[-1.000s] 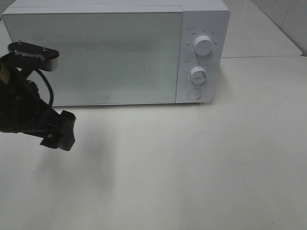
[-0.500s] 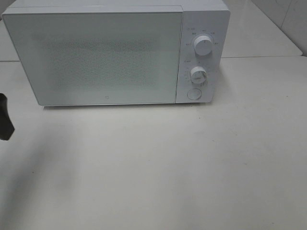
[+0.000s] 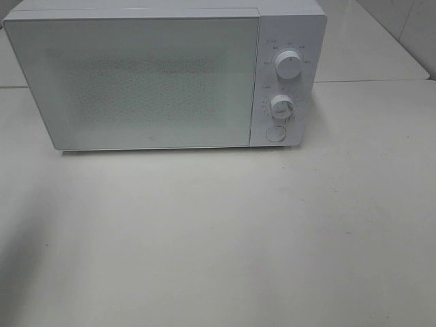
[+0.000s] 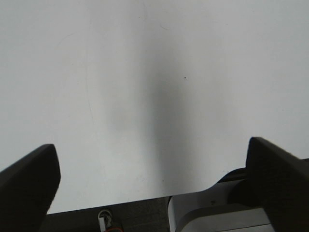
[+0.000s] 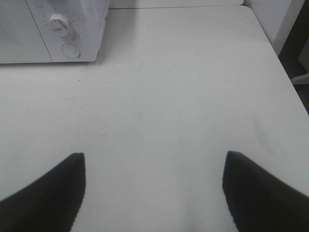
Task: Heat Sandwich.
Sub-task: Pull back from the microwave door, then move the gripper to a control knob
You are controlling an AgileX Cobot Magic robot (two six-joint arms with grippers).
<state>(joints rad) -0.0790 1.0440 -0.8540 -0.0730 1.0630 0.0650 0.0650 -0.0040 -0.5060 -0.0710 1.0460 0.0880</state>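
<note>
The sandwich showed in none of the views; it may have sat behind the shut, frosted door (image 3: 136, 82) of the microwave (image 3: 289, 20) or somewhere off camera, and I could not tell which. The left claw (image 4: 149, 159) was spread wide with nothing between its fingers, hanging over bare worktop (image 4: 217, 58) close to that surface's edge. The right claw (image 5: 153, 164) was likewise spread and empty, with the microwave's lower knob (image 5: 60, 23) and round button (image 5: 70, 50) well ahead of it. Neither claw appeared in the high view. Judging by the shut door and empty claws, the step in hand was either before loading or the heating itself. The first would call for opening the door and fetching the sandwich. The second would call for a knob turn, probably by the right claw, which faced the controls.
</note>
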